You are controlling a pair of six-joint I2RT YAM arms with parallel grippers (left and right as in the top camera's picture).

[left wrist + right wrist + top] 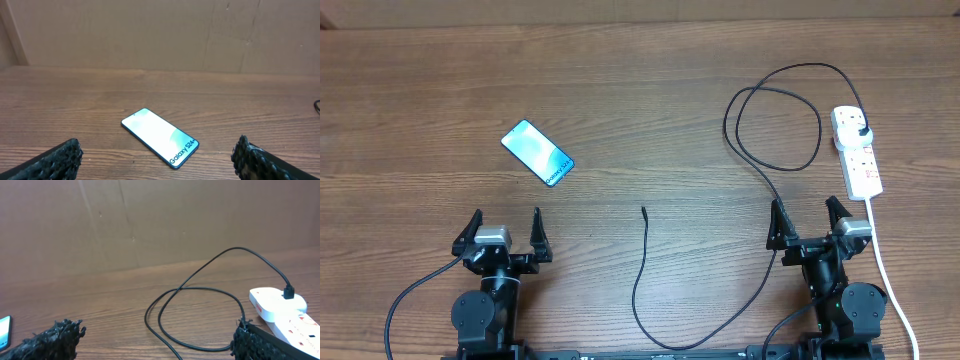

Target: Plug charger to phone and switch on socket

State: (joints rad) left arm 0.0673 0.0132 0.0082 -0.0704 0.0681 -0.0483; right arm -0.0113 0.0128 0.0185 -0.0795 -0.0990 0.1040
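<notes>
The phone (537, 152) lies flat and slanted on the wooden table at the left, screen up; in the left wrist view (160, 137) its "Galaxy S24+" text faces the camera. The black charger cable (775, 120) loops at the right. Its plug head (861, 131) sits in the white socket strip (857, 150), and its connector tip (643, 210) lies loose at mid-table. The cable loop (200, 305) and the strip (282, 307) show in the right wrist view. My left gripper (505, 230) is open and empty, short of the phone. My right gripper (810, 221) is open and empty, over the cable.
The socket's white cord (890, 280) runs down the right side toward the table's front edge. A brown cardboard wall (150, 30) stands behind the table. The black cable curves along the front edge (660, 335) between the two arm bases.
</notes>
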